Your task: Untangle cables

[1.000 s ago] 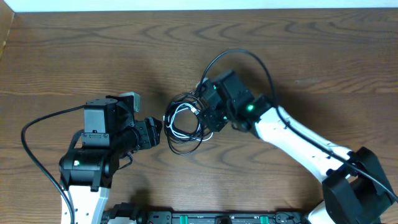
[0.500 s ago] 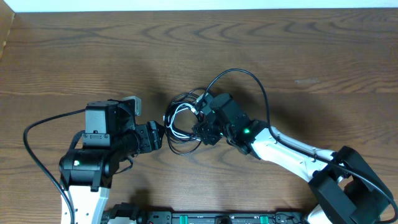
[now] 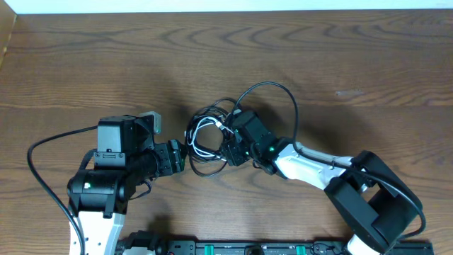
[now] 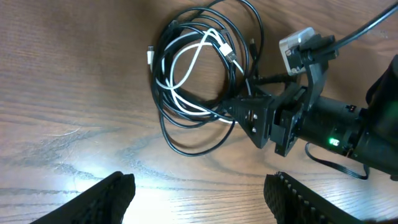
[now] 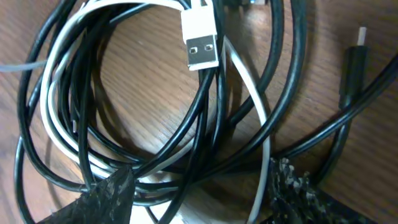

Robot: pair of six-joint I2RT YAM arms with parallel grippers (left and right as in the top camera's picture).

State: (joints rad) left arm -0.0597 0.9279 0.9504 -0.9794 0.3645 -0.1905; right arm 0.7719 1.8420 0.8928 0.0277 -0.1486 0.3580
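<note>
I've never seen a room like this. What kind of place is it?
Probably a robot lab or test bench, though only the tabletop shows. A left arm and a right arm, both robotic, stand at a wooden table with a knot of cables between them.

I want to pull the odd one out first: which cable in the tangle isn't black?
The white cable, looping through the tangle and ending in a flat white USB plug; the other cords around it are black.
</note>
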